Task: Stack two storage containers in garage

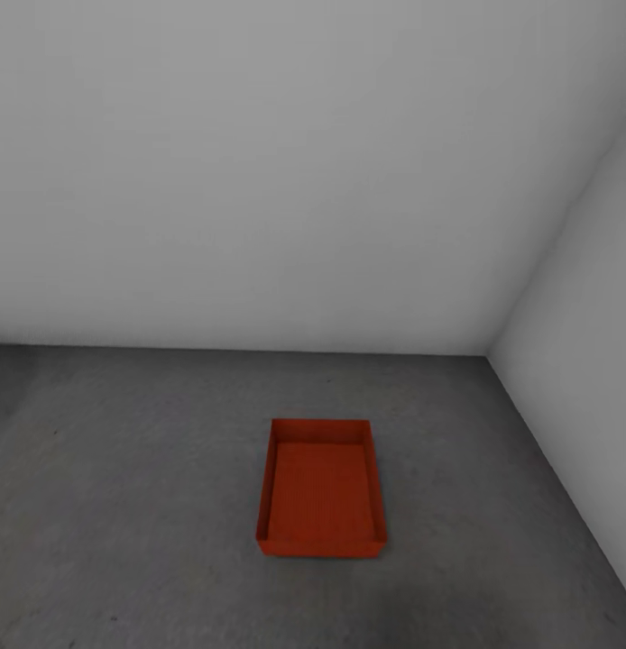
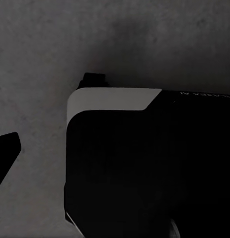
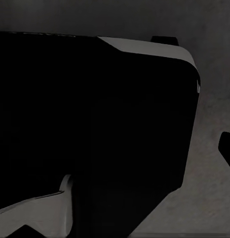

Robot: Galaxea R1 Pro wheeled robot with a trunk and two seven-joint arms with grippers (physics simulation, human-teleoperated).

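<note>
1. On my head camera I see one storage container [image 1: 321, 487], an orange-red shallow open-top tray, sitting flat on the dark grey concrete floor [image 1: 124, 505] of the garage.
2. The tray holds nothing; its bare orange-red bottom and low walls are all that I can see inside.
3. Relative to the tray, the pale grey back wall [image 1: 259, 180] rises beyond its far short side, and a side wall [image 1: 593, 361] stands off to its right; the two meet in a corner beyond the tray's far right.
4. The tray lies apart from both walls, its long sides running away from me.
5. The left wrist camera shows a black-and-white robot body [image 2: 139, 163] over mottled concrete, with faint lettering near its upper edge, too dim for me to read.
6. The right wrist camera shows a similar dark body [image 3: 95, 124] over the same floor.
7. I cannot tell whether either gripper's fingers are released or clenched.
</note>
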